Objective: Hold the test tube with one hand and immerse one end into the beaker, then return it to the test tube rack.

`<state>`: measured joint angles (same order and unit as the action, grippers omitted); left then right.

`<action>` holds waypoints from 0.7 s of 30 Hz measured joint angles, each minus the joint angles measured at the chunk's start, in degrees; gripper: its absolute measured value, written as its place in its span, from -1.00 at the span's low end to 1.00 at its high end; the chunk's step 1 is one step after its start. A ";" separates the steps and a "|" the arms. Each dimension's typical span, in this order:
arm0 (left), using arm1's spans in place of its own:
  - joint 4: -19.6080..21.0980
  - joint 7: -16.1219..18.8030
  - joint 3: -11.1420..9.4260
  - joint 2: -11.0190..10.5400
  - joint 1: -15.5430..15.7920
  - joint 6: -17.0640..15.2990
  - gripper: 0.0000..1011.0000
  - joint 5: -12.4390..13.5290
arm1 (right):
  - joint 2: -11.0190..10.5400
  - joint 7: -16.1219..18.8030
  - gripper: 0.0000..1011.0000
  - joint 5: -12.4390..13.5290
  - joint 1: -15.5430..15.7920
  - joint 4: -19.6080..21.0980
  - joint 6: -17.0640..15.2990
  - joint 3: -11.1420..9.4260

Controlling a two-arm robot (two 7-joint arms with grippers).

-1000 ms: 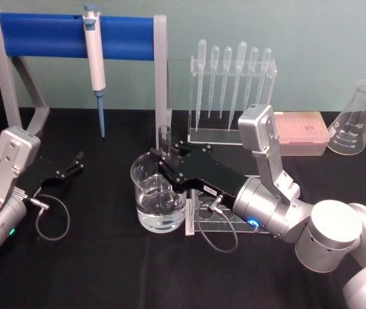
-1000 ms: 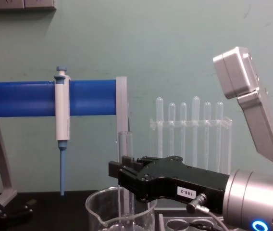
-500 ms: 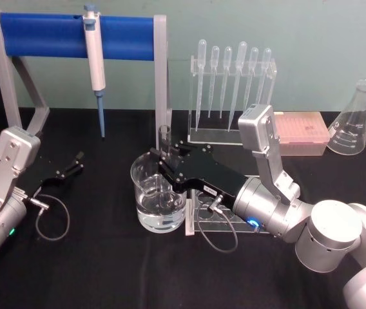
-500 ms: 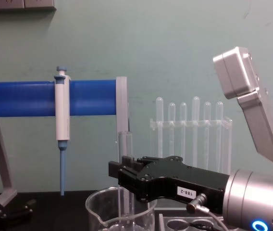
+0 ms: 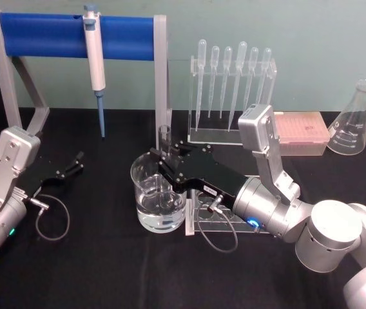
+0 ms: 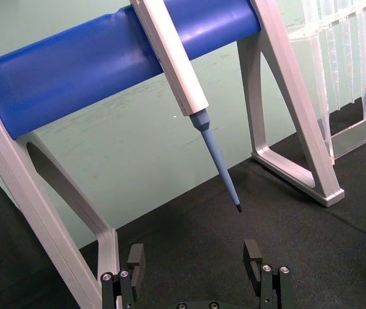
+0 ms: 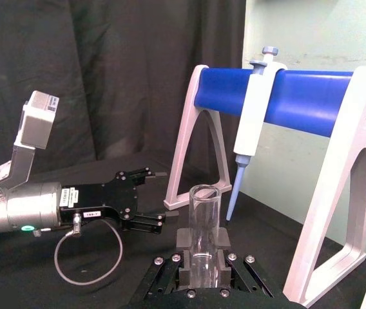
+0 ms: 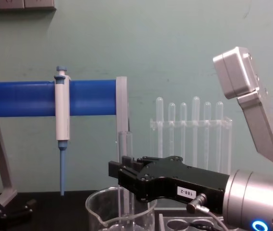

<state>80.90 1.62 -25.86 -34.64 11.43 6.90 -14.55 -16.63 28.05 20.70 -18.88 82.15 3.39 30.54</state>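
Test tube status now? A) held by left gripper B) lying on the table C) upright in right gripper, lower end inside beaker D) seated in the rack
C: the right gripper is shut on the test tube, which stands upright with its lower end down inside the beaker.

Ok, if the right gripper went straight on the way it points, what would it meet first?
Likely the far wall of the beaker, since the test tube held by the right gripper stands inside it; beyond, the pipettor tip.

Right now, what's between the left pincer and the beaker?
Nothing: just bare black table between the left pincer and the beaker, seen in the head view.
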 joint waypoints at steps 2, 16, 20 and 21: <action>0.00 0.00 0.00 0.00 0.00 0.00 0.98 0.00 | 0.00 0.00 -0.55 0.00 0.00 0.00 0.00 0.00; 0.00 0.00 0.00 0.00 0.00 0.00 0.98 0.00 | 0.00 0.00 -0.55 0.00 0.00 0.00 0.00 0.00; 0.00 0.00 0.00 0.00 0.00 0.00 0.98 0.00 | 0.00 0.00 -0.55 0.00 0.00 0.00 0.00 0.00; 0.00 0.00 0.00 0.00 0.00 0.00 0.98 0.00 | 0.00 0.00 -0.55 0.00 0.00 0.00 0.00 0.00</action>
<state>80.90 1.62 -25.86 -34.65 11.43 6.91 -14.55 -16.63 28.05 20.70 -18.88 82.15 3.39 30.54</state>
